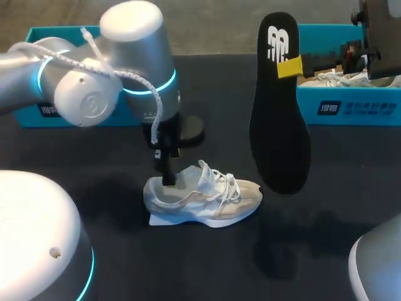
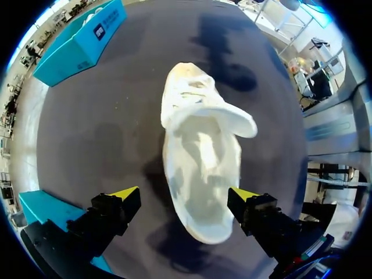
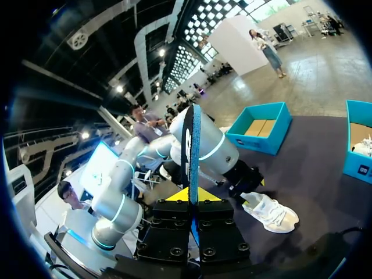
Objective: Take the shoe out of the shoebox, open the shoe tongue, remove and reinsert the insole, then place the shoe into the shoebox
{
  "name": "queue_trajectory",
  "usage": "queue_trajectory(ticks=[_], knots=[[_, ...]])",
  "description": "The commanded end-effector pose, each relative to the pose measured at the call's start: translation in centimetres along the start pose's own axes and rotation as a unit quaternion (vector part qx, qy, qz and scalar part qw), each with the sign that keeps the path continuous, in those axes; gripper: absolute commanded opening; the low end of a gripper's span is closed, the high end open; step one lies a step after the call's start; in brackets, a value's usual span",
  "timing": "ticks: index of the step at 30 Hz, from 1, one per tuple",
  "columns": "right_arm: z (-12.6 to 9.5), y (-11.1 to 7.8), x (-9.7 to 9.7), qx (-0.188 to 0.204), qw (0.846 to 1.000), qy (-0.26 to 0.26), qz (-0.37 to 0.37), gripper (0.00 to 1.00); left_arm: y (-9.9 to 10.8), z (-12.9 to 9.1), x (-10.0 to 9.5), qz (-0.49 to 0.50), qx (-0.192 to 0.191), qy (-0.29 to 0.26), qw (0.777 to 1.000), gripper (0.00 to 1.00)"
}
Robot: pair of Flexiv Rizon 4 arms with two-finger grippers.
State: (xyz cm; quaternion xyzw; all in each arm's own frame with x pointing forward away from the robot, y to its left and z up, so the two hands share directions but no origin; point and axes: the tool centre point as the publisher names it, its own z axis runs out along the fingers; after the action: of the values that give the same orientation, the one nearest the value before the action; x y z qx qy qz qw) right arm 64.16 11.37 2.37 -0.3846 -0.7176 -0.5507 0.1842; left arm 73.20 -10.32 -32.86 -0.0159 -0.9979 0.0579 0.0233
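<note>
Head view: shoe [image 1: 203, 194] out of box, lying on desk [image 1: 326, 200]. My left tool [image 1: 168, 179] down at heel. My right tool [image 1: 289, 66] holds insole [image 1: 280, 113] up high, near shoebox [image 1: 351, 103].

Left wrist view: left tool [image 2: 183, 195] wide open, heel end of shoe [image 2: 200, 145] between fingers, not gripped.

Right wrist view: right tool [image 3: 190, 195] pinches insole [image 3: 192, 145] tight, on edge. Shoe [image 3: 270, 212] ahead on desk.

I think: shoe out, insole out. Left to do: put insole back, shoe into shoebox.

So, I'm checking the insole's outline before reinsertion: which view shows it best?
Head view: the insole hangs with its whole black face showing. The right wrist view catches it only edge-on; the left wrist view misses it.
</note>
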Motion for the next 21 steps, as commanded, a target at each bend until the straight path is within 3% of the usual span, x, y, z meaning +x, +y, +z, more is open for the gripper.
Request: queue_trajectory(ticks=[1, 16, 21], knots=[[0.3, 0.2, 0.0, 0.002, 1.000, 0.000, 0.001, 0.00, -1.3, 2.1, -1.4, -0.002, -0.002, 0.007, 1.000, 1.00], [0.3, 0.2, 0.0, 0.002, 1.000, 0.000, 0.001, 0.00, -2.9, 5.5, -2.7, -0.008, 0.005, 0.018, 1.000, 1.00], [0.3, 0.2, 0.0, 0.002, 1.000, 0.000, 0.001, 0.00, -3.4, 5.8, -2.3, 0.000, 0.004, 0.022, 1.000, 0.91]])
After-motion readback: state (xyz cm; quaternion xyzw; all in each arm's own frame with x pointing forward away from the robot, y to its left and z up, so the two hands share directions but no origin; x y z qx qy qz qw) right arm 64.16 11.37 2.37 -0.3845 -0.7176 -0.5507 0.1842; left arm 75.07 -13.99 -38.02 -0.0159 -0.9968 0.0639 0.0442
